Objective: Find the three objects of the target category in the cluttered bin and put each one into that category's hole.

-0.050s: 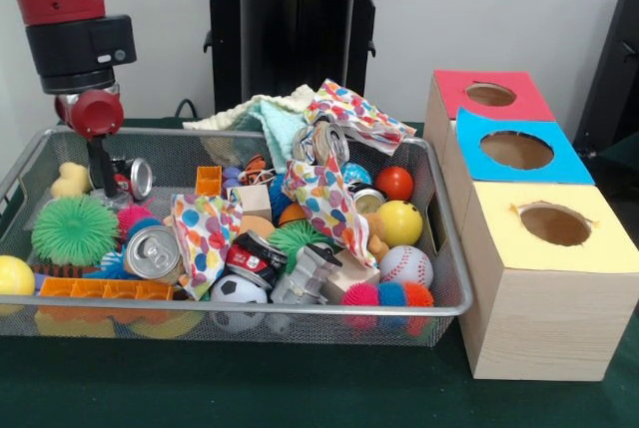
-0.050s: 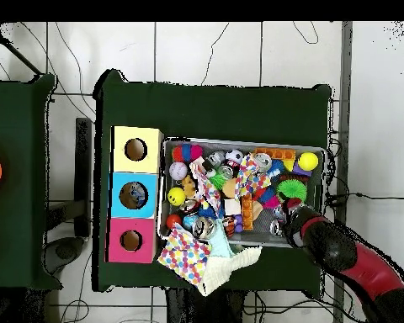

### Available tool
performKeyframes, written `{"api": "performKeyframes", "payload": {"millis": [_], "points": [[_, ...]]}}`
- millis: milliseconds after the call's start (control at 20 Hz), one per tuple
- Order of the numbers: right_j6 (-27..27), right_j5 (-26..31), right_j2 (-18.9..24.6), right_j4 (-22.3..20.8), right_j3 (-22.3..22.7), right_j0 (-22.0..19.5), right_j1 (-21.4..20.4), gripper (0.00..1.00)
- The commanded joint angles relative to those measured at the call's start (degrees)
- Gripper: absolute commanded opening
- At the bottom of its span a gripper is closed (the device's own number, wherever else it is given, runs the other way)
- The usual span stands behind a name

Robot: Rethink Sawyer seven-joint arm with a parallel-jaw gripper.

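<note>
Target category isn't shown, so the task's things = the clutter in the silver wire-mesh bin, which sits on the dark green counter w/ three boxes touching one short end. Candidates incl. silver drink cans: one lying near the bin's front rim, one at the back corner by the arm, a crushed one mid-bin. Balls too: white baseball w/ red stitching, yellow ball, red ball, all toward the box end; black-and-white mini football near the middle of the bin's front. Green spiky ball and orange plastic block strip lie at the opposite end. Polka-dot cloth pieces drape over the middle; a pale green-cream cloth hangs over the back rim.

Hand of the red and black arm is down inside the bin at the back corner far from the boxes, just beside the corner can; it's open; can't tell whether it's touching the can.

Boxes, wood-sided, each w/ a round hole on top: yellow-topped box nearest the counter's front edge, blue-topped box in the middle, red-topped box at the back. Overhead view shows something dark inside the blue one's hole; can't tell what.
</note>
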Motion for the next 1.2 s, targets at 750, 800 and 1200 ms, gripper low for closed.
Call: {"api": "performKeyframes", "payload": {"millis": [750, 800, 1200], "points": [[-4.4, 0.6, 4.3, -3.4, -6.7, -0.9, 3.6, 1.0], [-4.4, 0.6, 4.3, -3.3, -6.6, -1.0, 3.6, 1.0], [-4.4, 0.2, 4.8, -3.4, -6.2, -1.5, 3.8, 1.0]]}}
